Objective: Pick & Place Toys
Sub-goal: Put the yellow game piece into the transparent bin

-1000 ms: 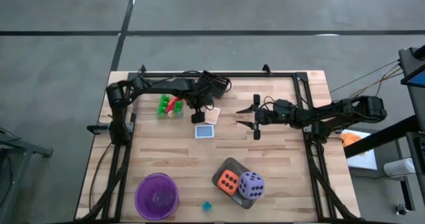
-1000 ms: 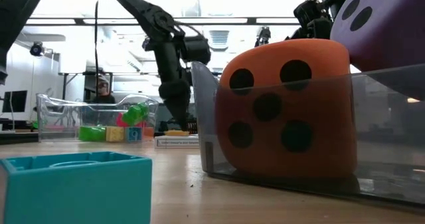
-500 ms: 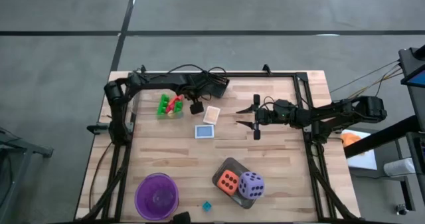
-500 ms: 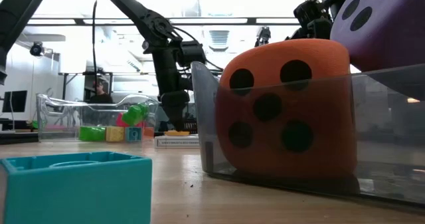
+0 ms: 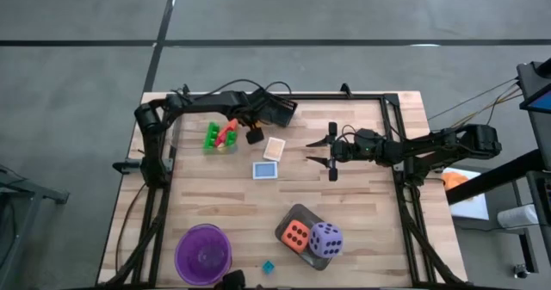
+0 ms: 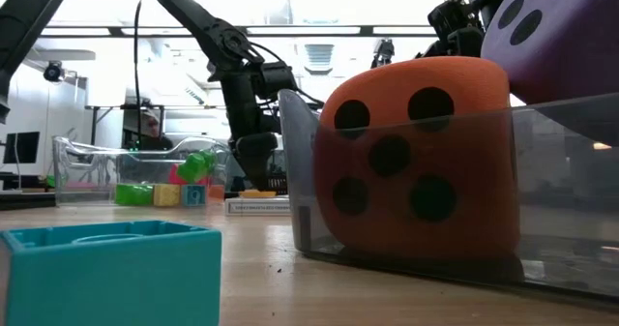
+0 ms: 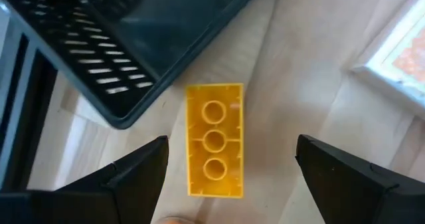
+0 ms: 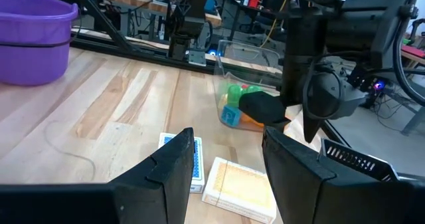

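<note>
Two foam dice, orange and purple, are sitting in the grey tray at lower centre of the high view. Left pincer is hanging spread over a yellow block beside the clear box. Right pincer is hovering part-spread, empty, near two cards.

The left arm is stretched along the far edge of the tabletop, its hand pointed downward with fingers spread apart. The right arm is extended toward the middle, its hand held level, fingers parted.
</note>
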You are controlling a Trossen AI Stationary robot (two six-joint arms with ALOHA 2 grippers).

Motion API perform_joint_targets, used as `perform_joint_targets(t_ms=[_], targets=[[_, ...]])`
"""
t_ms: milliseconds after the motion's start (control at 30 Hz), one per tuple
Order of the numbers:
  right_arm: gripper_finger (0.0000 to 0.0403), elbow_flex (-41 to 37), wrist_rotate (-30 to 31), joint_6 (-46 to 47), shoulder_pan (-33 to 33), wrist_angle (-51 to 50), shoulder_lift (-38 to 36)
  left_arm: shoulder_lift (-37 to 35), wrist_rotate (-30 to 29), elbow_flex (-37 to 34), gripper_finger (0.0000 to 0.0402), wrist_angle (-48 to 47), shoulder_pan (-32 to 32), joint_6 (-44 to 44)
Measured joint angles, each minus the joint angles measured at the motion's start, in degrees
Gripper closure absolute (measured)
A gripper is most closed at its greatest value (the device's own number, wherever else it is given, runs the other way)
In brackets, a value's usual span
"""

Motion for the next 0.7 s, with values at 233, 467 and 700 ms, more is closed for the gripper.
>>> perform_joint_targets(t_ms=[233, 467, 700], targets=[[0.023, 0.0, 0.0, 0.0, 0.0, 0.2, 0.0, 0.0, 4.6, -2.0, 0.007, 2.6, 0.2, -3.7], [0.023, 0.0, 0.0, 0.0, 0.0, 0.2, 0.0, 0.1, 8.4, -2.3, 0.007, 0.1, -0.1, -4.9], [0.023, 0.0, 0.0, 0.0, 0.0, 0.2, 0.0, 0.1, 10.6, -2.2, 0.007, -0.9, -1.5, -7.1]])
